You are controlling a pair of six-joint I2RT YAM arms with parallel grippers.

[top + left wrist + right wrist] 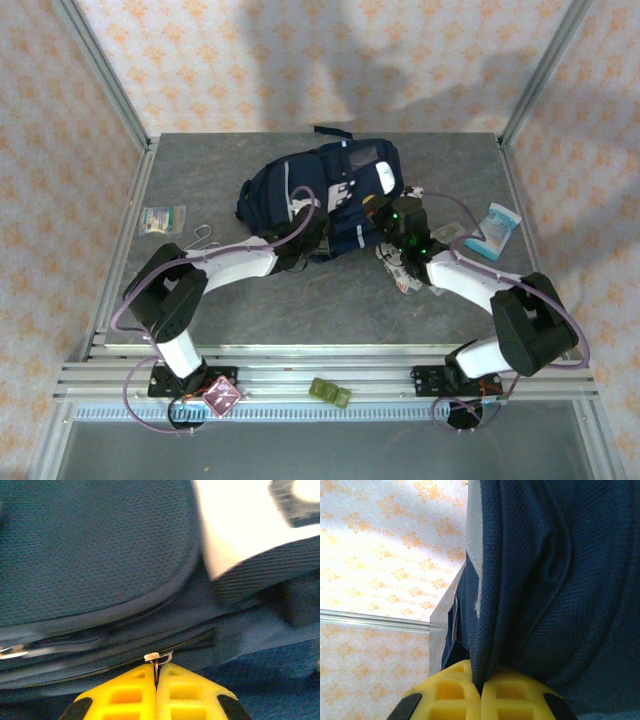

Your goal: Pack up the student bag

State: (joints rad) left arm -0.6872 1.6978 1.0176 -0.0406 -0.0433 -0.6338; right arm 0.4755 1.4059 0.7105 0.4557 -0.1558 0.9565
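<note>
From above, the backpack [335, 185] lies in the upper middle of the grey table [250, 310], navy with white patches. The left gripper [303, 238] meets its lower left edge and the right gripper [385, 218] presses against its right side. From this height I cannot tell how either pair of fingers stands. A small greenish packet [162, 219] and a wire clip [205, 236] lie at the left of the table, well apart from the backpack. A light blue packet [493, 230] lies at the right. A green block [330, 392] sits on the metal rail at the bottom of the frame, between the two arm bases.

In the left wrist view, the backpack's [100, 555] blue fabric takes up most of the frame, with a white patch [235, 525] at the upper right. A zip line runs across the lower half. At the bottom centre the left gripper's [156, 669] yellow fingers [125, 695] are pressed together on the small metal zip pull [158, 658].

In the right wrist view, the backpack [550, 580] hangs down the right side of the frame, with patterned wall [385, 545] at the left. At the bottom centre the right gripper's [480, 680] yellow fingers [512, 697] are pinched tight on a fold of the navy fabric.
</note>
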